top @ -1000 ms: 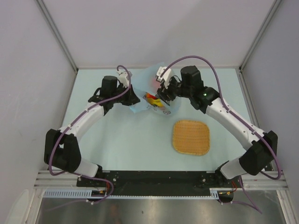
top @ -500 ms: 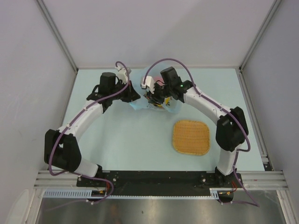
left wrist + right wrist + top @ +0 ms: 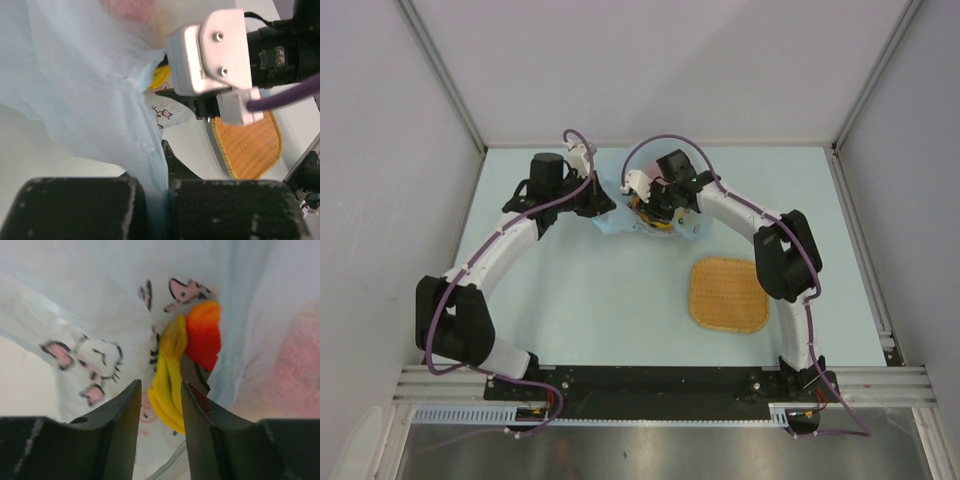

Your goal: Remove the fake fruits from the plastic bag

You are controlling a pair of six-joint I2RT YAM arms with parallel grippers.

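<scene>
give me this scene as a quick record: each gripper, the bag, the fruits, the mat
left gripper: shut on an edge of the plastic bag
right gripper: inside the bag, narrow gap between fingers, yellow fruit in line with the gap; grip unclear
fruits visible: yellow fruit and red-orange fruit, both in the bag
fruits outside the bag: none seen
woven mat: on the table, apart from the bag
</scene>
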